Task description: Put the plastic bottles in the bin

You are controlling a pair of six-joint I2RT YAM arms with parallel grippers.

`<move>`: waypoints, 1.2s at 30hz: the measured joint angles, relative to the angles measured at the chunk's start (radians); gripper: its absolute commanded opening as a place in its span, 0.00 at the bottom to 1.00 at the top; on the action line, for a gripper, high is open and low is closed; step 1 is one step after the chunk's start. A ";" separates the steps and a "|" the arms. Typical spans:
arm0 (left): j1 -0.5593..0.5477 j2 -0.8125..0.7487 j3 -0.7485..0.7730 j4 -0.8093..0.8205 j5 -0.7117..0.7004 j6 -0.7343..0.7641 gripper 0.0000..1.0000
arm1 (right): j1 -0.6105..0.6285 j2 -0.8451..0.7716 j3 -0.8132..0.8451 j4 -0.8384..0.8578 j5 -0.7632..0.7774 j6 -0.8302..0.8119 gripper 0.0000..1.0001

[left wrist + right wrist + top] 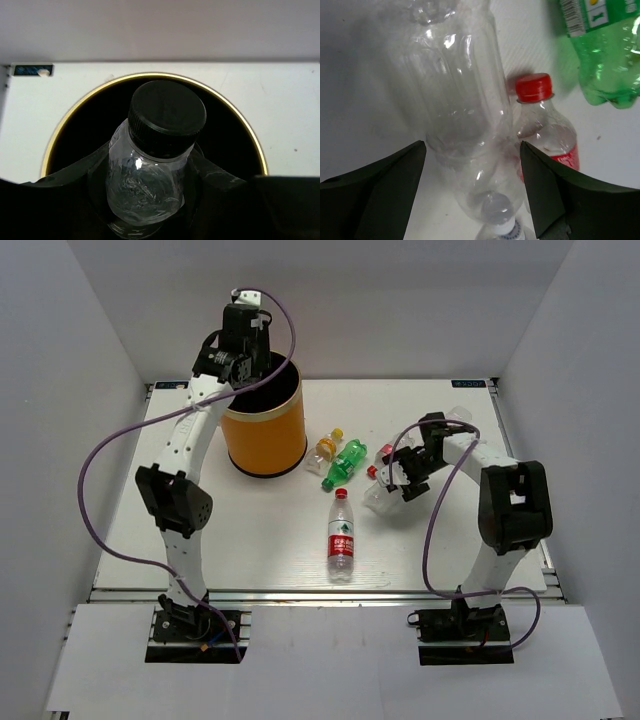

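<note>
- The grey-white walls of the enclosure [60, 390] are seen to close the scene in on three sides.
- The white tabletop [250, 540] carries everything, with its near part left mostly bare.
- The tall orange-yellow cylindrical bin [265, 435] stands at the back, left of centre. Its black inside is seen from the left wrist.
- The left gripper [150, 170] is held over the bin's mouth, its jaws clamped on a clear plastic bottle with a black cap [145, 185]. The drop is judged to be the step in hand, and only a parting of the jaws is called for.
- The right gripper [472, 175] is lowered with its jaws apart on either side of a clear, crumpled bottle [465, 115] lying on the tabletop. A closing and a lift are judged to be next.
- Beside it lie a small red-capped bottle [545, 130] and a green bottle [345, 465].
- A yellow-capped bottle [327, 448] lies near the bin, and a red-labelled clear bottle [341, 535] lies nearer the arms.
</note>
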 measured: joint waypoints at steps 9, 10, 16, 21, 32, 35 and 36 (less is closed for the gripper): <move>0.037 0.045 -0.136 -0.007 0.129 -0.048 1.00 | 0.036 0.080 0.014 0.005 0.072 -0.009 0.57; 0.038 0.045 -0.138 -0.009 0.141 -0.046 1.00 | 0.041 0.082 0.020 0.003 0.075 -0.011 0.41; 0.026 -0.019 -0.171 0.042 0.285 0.031 1.00 | 0.051 0.120 0.092 -0.109 0.064 -0.015 0.08; -0.027 -0.282 -0.387 0.111 0.633 0.089 1.00 | 0.031 0.121 0.234 -0.352 -0.067 0.068 0.06; -0.213 -0.561 -0.900 0.111 0.914 0.083 1.00 | -0.002 0.104 0.782 -0.029 -0.347 1.108 0.11; -0.253 -0.489 -0.977 0.107 0.854 0.079 1.00 | 0.011 0.181 0.894 0.221 -0.402 1.440 0.12; -0.267 -0.472 -0.990 0.107 0.832 0.077 1.00 | 0.018 0.211 0.920 0.343 -0.418 1.543 0.12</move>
